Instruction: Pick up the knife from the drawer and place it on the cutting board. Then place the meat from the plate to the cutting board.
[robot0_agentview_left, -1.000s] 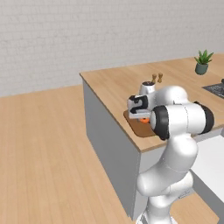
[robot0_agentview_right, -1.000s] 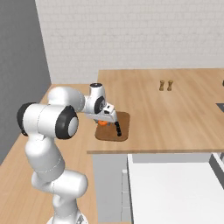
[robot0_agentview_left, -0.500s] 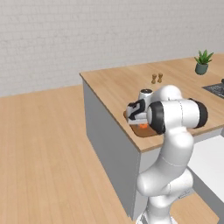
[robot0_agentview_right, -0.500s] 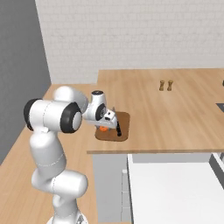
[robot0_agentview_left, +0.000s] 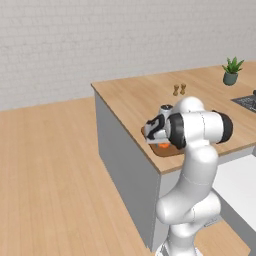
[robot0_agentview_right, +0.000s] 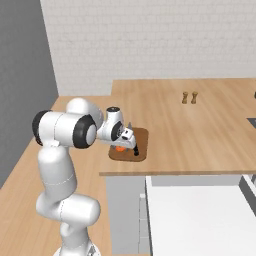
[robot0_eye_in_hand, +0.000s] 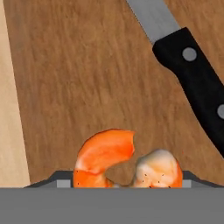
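In the left base view, your end effector (robot0_agentview_left: 156, 134) sits low over the cutting board (robot0_agentview_left: 167, 149) near the bench (robot0_agentview_left: 130, 100) edge, with the meat (robot0_agentview_left: 164, 146) showing as an orange spot under it. The forearm covers most of the board, but you can see the jaws here.

In the right base view, the end effector (robot0_agentview_right: 131, 143) is at the board's (robot0_agentview_right: 142, 135) 9 o'clock side, the meat (robot0_agentview_right: 120, 147) just beneath it. The knife (robot0_agentview_right: 135, 151) reads only as a dark sliver on the board. Two small shakers (robot0_agentview_right: 189, 97) stand close together at 1 o'clock.

In the hand view, the meat (robot0_eye_in_hand: 105, 155), a curled orange shrimp-like piece, lies on the board (robot0_eye_in_hand: 87, 78) at 6 o'clock; the knife (robot0_eye_in_hand: 188, 74) runs from 12 toward 4 o'clock. The fingertips are cut off, so you cannot tell whether the jaws hold the meat or stand wide around it. If the meat clings to a pad, lifting could drag it off the board or nudge the knife.
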